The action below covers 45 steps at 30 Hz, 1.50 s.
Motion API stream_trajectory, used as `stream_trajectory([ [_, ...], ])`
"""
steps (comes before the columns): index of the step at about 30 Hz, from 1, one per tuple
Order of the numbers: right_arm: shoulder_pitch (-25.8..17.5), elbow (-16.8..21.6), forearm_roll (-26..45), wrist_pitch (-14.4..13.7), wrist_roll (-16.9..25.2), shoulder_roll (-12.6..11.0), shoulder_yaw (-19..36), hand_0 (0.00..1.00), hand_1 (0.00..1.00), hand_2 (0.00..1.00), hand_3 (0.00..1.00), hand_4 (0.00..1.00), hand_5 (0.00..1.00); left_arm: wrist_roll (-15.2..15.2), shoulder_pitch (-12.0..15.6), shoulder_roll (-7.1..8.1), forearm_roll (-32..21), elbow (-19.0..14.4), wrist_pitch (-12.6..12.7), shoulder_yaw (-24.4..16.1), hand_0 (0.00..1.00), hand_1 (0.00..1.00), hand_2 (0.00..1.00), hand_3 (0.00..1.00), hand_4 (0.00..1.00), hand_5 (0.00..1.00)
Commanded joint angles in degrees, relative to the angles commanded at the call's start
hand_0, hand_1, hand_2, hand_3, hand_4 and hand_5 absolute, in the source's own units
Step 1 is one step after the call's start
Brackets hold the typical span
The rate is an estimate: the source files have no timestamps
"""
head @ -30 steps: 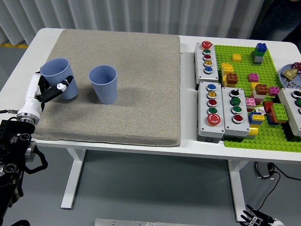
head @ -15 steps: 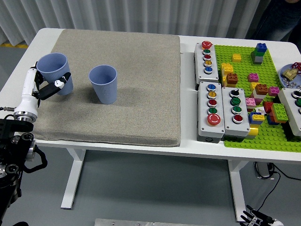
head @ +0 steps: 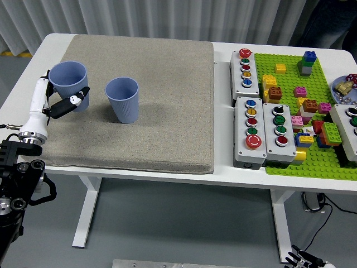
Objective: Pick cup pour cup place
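Held cup (head: 69,81) has shifted right; left hand (head: 58,103) partly hidden behind it

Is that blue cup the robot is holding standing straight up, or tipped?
Nearly upright. The held cup in the left robot hand shows its open rim on top, like the free cup.

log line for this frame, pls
phase: pick | left hand: shut on left blue cup, upright | right blue cup: upright on grey mat, untouched | right hand: low, below table edge, idle | pour: not yet
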Motion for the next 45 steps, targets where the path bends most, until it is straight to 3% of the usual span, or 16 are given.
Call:
stream_trajectory([
  [7, 0.16, 0.0, 0.31, -0.07, 0.12, -0.04, -0.16, 0.765, 0.693, 0.727, 0.618, 0.237, 0.148, -0.12, -0.4, 0.34, 7.53, -2.48, 3.75, 0.44, 0.448, 0.534, 0.701, 0.686, 0.434, 0.002],
  [12, 0.17, 0.0, 0.46, -0.15, 0.23, -0.08, -0.27, 0.766, 0.693, 0.727, 0.618, 0.238, 0.148, 0.65, -0.94, 0.78, 16.51, -3.64, 8.21, 0.96, 0.455, 0.536, 0.7, 0.677, 0.427, 0.002],
  [18, 0.21, 0.0, 0.55, -0.21, 0.34, -0.18, -0.34, 0.765, 0.693, 0.727, 0.618, 0.238, 0.148, 1.24, -0.82, 2.95, 30.36, -5.61, 11.89, 3.67, 0.458, 0.537, 0.694, 0.672, 0.416, 0.002],
  [21, 0.2, 0.0, 0.78, -0.19, 0.45, -0.24, -0.43, 0.765, 0.693, 0.727, 0.618, 0.238, 0.148, 1.17, -0.71, 4.05, 34.46, -6.24, 13.08, 4.97, 0.458, 0.537, 0.694, 0.672, 0.416, 0.002],
  [28, 0.2, 0.0, 0.89, -0.3, 0.61, -0.27, -0.51, 0.766, 0.693, 0.727, 0.618, 0.237, 0.15, 3.14, -1.8, 7.14, 35.8, -5.7, 15.83, 8.87, 0.46, 0.534, 0.686, 0.668, 0.404, 0.002],
  [34, 0.13, 0.0, 1.09, -0.41, 0.78, -0.29, -0.68, 0.765, 0.693, 0.727, 0.618, 0.238, 0.148, 4.15, -2.8, 8.54, 35.8, -5.18, 17.59, 10.62, 0.463, 0.533, 0.685, 0.661, 0.4, 0.002],
  [45, 0.27, 0.0, 2.13, -0.58, 1.1, -0.44, -1.45, 0.765, 0.694, 0.727, 0.618, 0.238, 0.146, 6.45, -6.75, 13.72, 35.8, -3.0, 22.28, 19.96, 0.465, 0.531, 0.672, 0.649, 0.386, 0.002],
])
